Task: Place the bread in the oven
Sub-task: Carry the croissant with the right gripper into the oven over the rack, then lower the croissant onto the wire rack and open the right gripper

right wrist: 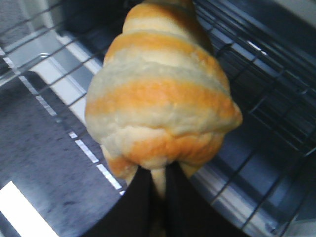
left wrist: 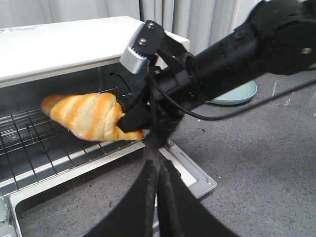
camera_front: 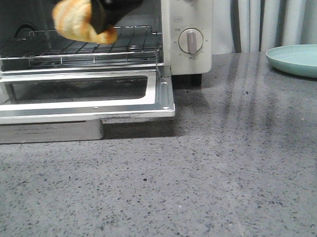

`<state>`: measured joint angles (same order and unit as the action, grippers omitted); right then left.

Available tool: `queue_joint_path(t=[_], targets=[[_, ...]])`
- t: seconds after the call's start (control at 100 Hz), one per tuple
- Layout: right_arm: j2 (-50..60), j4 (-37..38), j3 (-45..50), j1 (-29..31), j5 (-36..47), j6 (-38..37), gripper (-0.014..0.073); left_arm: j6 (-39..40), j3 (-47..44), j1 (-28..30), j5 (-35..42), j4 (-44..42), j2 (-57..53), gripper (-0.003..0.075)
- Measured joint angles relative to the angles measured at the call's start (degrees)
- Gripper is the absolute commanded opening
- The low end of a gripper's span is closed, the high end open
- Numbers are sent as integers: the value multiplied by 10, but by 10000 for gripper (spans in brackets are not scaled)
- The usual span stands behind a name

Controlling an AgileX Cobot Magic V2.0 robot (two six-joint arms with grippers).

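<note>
While the left gripper (left wrist: 157, 197) hangs with its fingers pressed together over the grey counter (camera_front: 204, 174), the right gripper (left wrist: 132, 120) clamps the striped bread (camera_front: 76, 19) above the wire rack (camera_front: 64, 49) of the oven (camera_front: 190, 58), whose door (camera_front: 94, 108) lies open; a green plate (camera_front: 299, 60) sits beyond.

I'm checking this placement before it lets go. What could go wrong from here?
1. The right tool pinches only one end of the croissant, so it may pivot or slip out.
2. The croissant hangs above the wire rack near the front edge; released now, it could roll onto the open door.
</note>
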<state>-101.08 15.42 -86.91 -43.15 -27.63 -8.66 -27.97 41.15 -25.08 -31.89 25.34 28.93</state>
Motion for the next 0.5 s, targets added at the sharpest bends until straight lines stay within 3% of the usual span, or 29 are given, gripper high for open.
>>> queue_joint_path(t=[0.16,0.21,0.26,0.31,0.32,0.4,0.5], targets=[[-22,-4,-35,11,1,-1,-57,0,0,0,-1,0,0,-21],[-25,-4,-43,11,2,-1,-8,0,0,0,-1,0,0,-21],[-29,-4,-48,12,2,-1,85,0,0,0,-1,0,0,-21],[-31,-4,-54,13,3,-1,215,0,0,0,-1,0,0,-21],[-31,-4,-54,13,3,-1,274,0,0,0,-1,0,0,-21],[-35,-4,-56,13,3,-1,461,0,0,0,-1,0,0,-21],[-36,-4,-56,13,1,-1,564,0,0,0,-1,0,0,-21]])
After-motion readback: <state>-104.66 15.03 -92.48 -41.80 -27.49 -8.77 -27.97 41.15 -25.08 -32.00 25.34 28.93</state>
